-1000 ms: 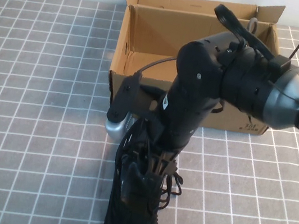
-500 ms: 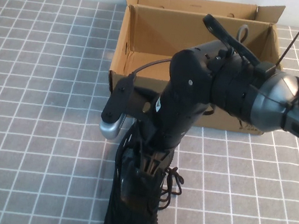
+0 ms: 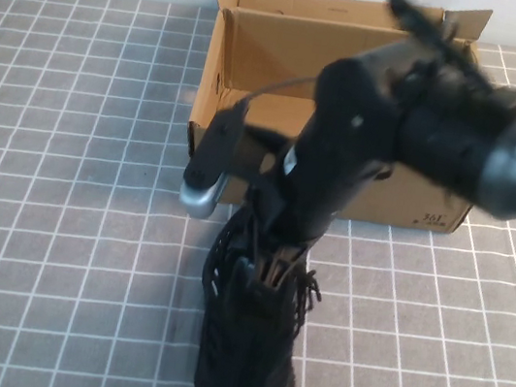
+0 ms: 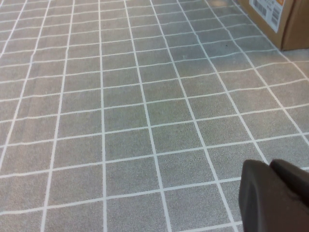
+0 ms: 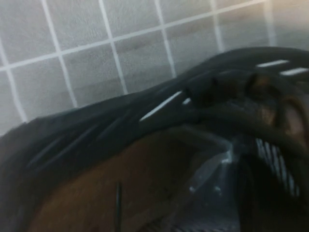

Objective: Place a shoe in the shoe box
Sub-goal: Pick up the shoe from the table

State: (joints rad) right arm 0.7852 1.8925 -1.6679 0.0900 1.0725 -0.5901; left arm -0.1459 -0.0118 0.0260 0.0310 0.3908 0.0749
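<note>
A black shoe (image 3: pixel 248 334) is being gripped by the right tool (image 3: pixel 260 272), whose fingers are plunged into the shoe's opening and closed on its collar, just in front of the box (image 3: pixel 257 76). The shoe is being shown lengthwise, its heel end toward the box and its toe pointing away from it, toward the robot; whether its sole is touching the table (image 3: pixel 65 173) cannot be told. The right arm is being seen stretched across the box's front wall and right part. The box is sitting open on the grey tiled table, flaps up, small print on its front right corner. In the right wrist view, the shoe's dark knit side with thin white dashes (image 5: pixel 161 106) is crossing the frame below bare tiles. The left tool (image 4: pixel 275 195) is being held low over bare tiles, well apart from the box's labelled corner (image 4: pixel 277 19); it is shut and empty.
</note>
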